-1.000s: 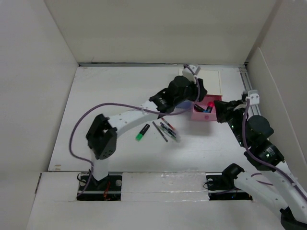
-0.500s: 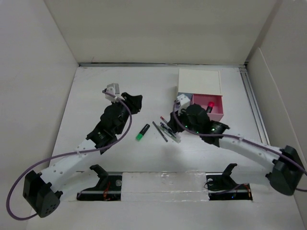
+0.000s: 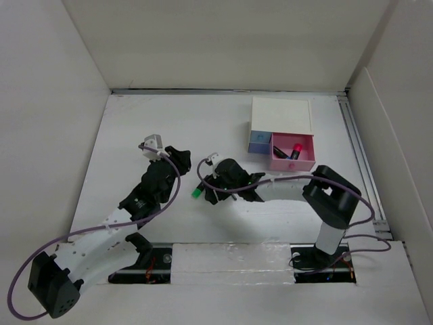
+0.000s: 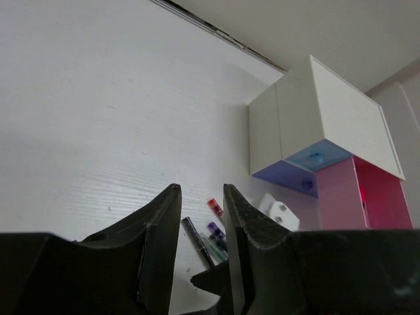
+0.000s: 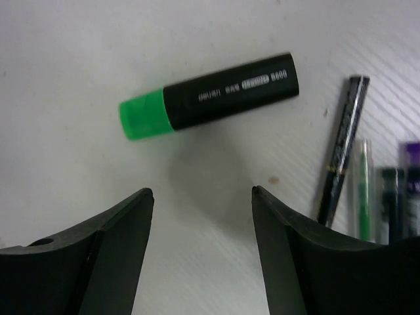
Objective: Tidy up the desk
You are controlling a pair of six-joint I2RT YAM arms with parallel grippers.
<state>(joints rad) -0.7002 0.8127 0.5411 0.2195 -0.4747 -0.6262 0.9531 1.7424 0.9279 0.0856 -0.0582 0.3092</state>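
Observation:
On the white desk [image 3: 135,135] lies a black highlighter with a green cap [image 5: 210,97], also seen as the highlighter [image 3: 197,192] from above. My right gripper [image 5: 202,197] hovers just over it, open, with bare desk between the fingers; from above the right gripper [image 3: 208,188] covers most of the pens. A black pen [image 5: 341,151] and several coloured pens [image 5: 363,190] lie right of the highlighter. My left gripper [image 3: 181,157] stands to the left of them. In its own view the left gripper [image 4: 200,187] is narrowly open and empty.
A white drawer box [image 3: 281,115] stands at the back right, with blue drawers shut and a pink drawer [image 3: 293,152] open, holding black markers, one with a red cap. White walls enclose the desk. The right arm's elbow [image 3: 331,193] sits near the pink drawer.
The left gripper has pulled back from the pink drawer to the left-middle of the desk. The right gripper swung in over the pens, then left to the highlighter, opening wider.

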